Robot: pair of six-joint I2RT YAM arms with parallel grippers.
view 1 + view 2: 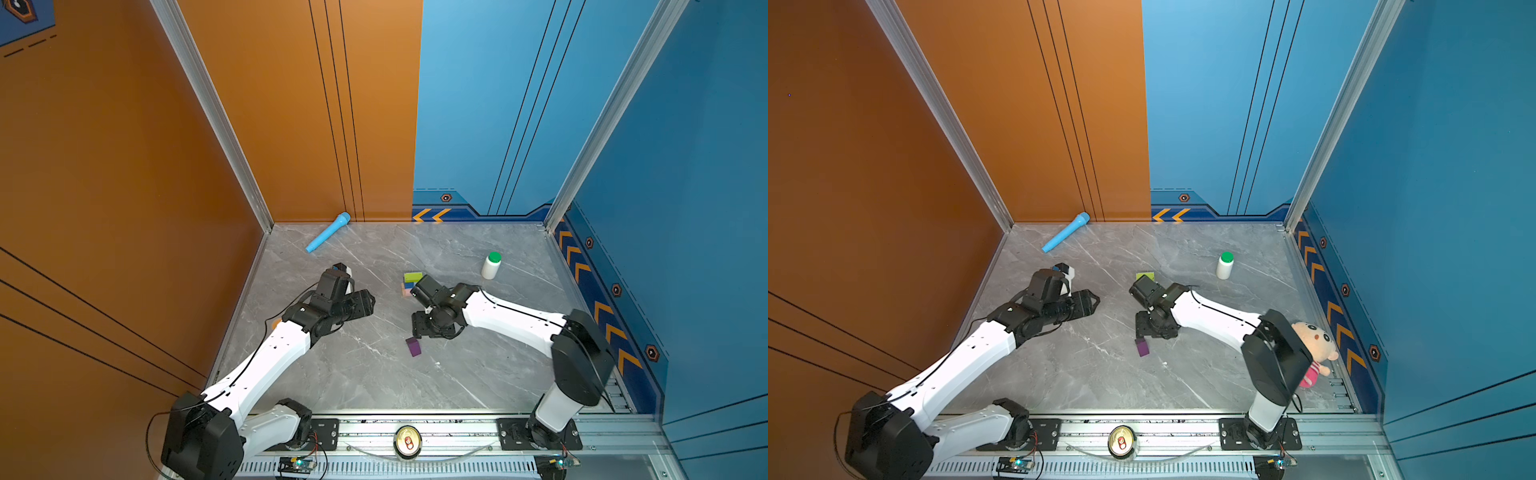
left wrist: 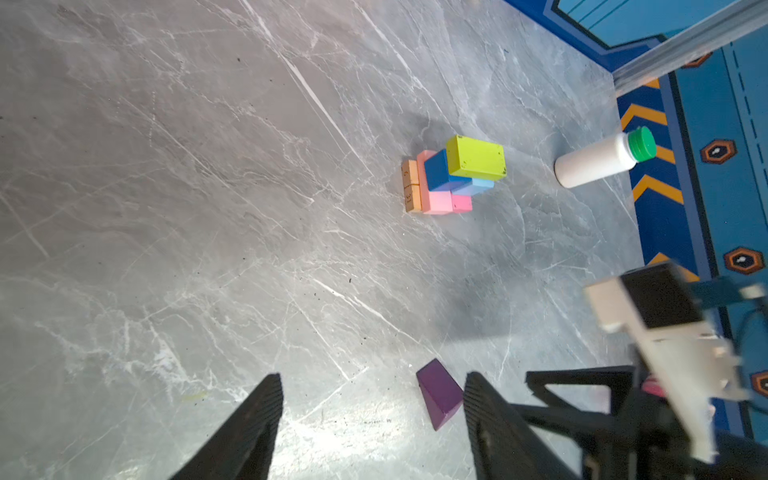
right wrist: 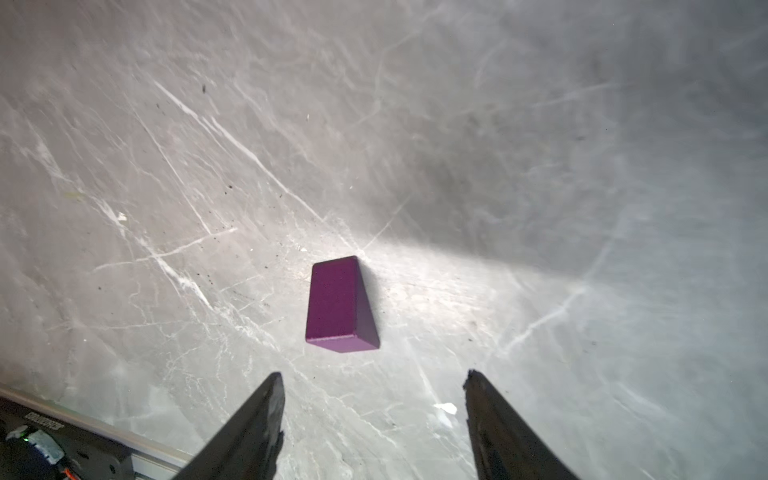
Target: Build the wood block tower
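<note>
— While the purple block (image 3: 338,305) lies alone on the counter (image 1: 365,382), at 6 o'clock from the tower (image 2: 453,176), how should we take it?
— Our right jaws hang apart and empty just short of it. We'd close them across its flat sides, not the slope, then seat it level on the lime bar (image 2: 476,158). Our left jaws are apart too, holding nothing.
— And the bottle (image 2: 594,162)?
— Capped, upright at 2 o'clock from the tower. We can't see inside.
</note>
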